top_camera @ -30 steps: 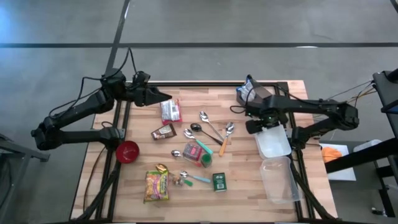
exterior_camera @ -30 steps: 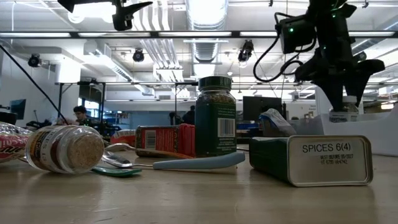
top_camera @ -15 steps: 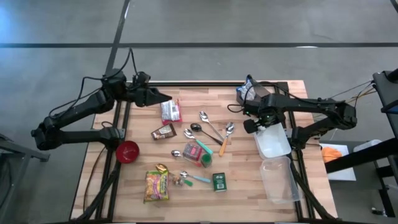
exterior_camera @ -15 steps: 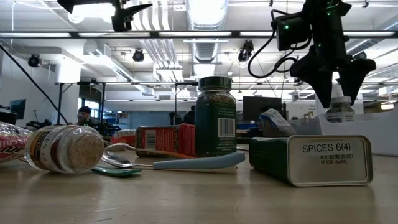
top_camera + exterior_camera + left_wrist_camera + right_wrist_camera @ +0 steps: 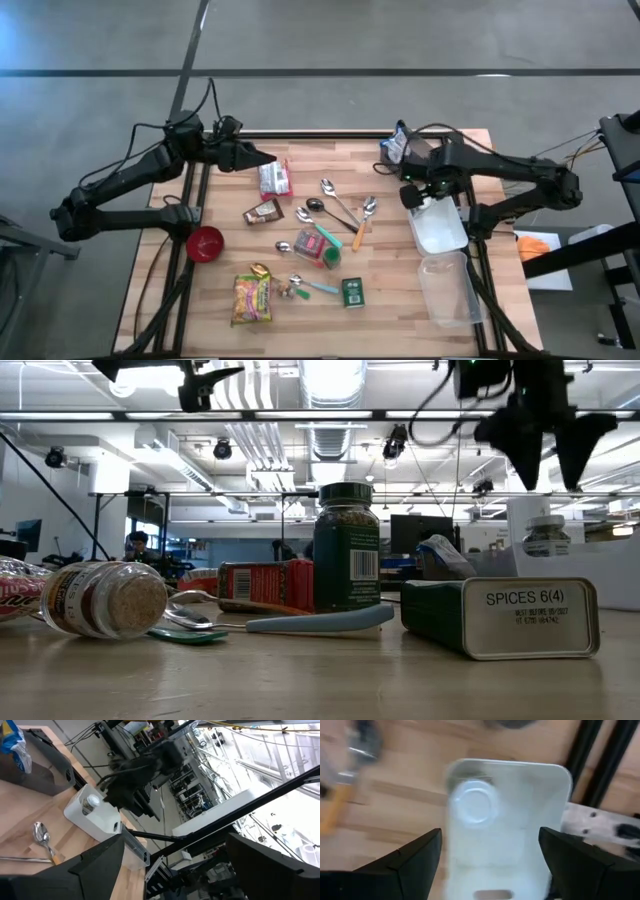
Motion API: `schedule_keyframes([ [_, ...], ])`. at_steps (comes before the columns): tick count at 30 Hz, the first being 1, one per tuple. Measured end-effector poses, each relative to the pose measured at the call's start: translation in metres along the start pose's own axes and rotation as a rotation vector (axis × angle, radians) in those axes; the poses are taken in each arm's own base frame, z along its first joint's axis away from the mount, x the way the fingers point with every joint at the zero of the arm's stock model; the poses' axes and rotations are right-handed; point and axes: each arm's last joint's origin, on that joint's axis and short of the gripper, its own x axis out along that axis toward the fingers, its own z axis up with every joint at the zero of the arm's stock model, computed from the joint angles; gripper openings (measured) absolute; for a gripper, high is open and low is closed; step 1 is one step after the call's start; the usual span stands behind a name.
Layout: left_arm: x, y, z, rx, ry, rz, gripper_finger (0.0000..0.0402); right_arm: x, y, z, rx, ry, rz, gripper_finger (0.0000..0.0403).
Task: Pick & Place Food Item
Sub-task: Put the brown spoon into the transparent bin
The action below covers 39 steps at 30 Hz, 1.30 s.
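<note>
- Across the wooden tabletop (image 5: 385, 270), cutlery, packets and jars are being shown scattered, with a grey floor seen around it from above.
- Beyond the tabletop edge, in the low view, a workshop with ceiling lights and a seated person (image 5: 133, 544) is being shown.
- At the right edge, a white container (image 5: 438, 226) is being seen with a small white-capped jar (image 5: 476, 803) lying inside it.
- Above that container, the right claw (image 5: 422, 193) is being held released, its fingers spread wide over the jar.
- Near the far left corner, the left claw (image 5: 262, 158) is being held open beside a red-and-white packet (image 5: 273, 179).
- Close to the low camera, a spice tin (image 5: 505, 616), a green-capped jar (image 5: 346, 550) and a tipped jar (image 5: 103, 599) are being seen blocking much of the surface.
</note>
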Motion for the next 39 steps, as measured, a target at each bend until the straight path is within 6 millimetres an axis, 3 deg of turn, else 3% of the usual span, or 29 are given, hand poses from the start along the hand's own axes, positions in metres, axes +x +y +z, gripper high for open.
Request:
schedule_keyframes([
  [5,0.0,0.002,-0.001,0.014,0.01,0.02,0.035,-0.027,0.014,-0.007,0.036,-0.053,0.13,0.033],
  [12,0.0,0.004,-0.001,0.067,0.005,0.038,0.035,-0.027,0.066,-0.007,-0.059,-0.102,0.118,0.0329],
  [19,-0.001,0.007,-0.004,0.054,0.024,0.063,0.035,-0.001,0.118,-0.003,-0.134,-0.035,0.025,0.0329],
  [24,-0.001,0.011,-0.008,0.022,0.069,0.102,0.035,0.02,0.139,-0.002,-0.154,0.006,0.0,0.0329],
  [30,-0.006,0.012,-0.013,0.029,0.096,0.128,0.035,0.041,0.155,0.0,-0.087,-0.002,0.115,0.0329],
  [39,-0.014,0.005,-0.017,0.083,0.097,0.123,0.035,0.074,0.158,-0.003,0.106,-0.015,0.093,0.0329],
])
